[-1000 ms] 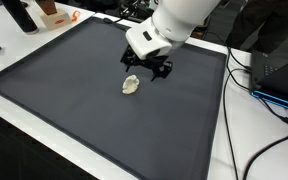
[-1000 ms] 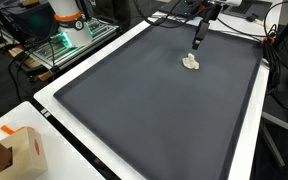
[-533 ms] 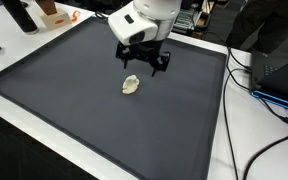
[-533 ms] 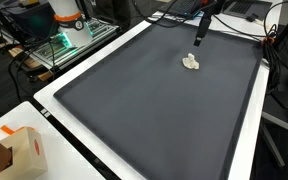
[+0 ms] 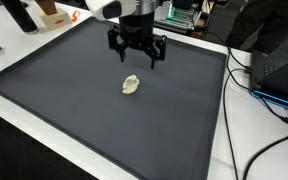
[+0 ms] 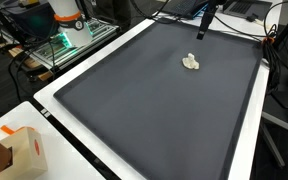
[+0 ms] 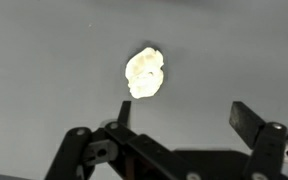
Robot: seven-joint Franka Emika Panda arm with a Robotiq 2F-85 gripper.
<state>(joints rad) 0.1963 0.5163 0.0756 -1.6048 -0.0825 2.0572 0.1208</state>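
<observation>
Count on bench (image 5: 227,150): one dark mat (image 5: 84,115).
On the mat: one pale crumpled lump (image 5: 131,84), just toward 12 o'clock from mat centre. Both exterior views and the wrist view show a single lump.
One pincer (image 5: 136,52); two fingers (image 7: 246,120) counted in the wrist view.
Off the mat, in an exterior view: one tan-and-orange carton (image 6: 22,150) at 7 o'clock.
Dark cables (image 5: 240,75) at 3 o'clock: at least two, exact count unclear.

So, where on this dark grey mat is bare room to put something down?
Most of the dark grey mat is bare: the stretch from the small pale crumpled lump to the near rim. It is crowded only around the lump, beside the open black gripper.
</observation>
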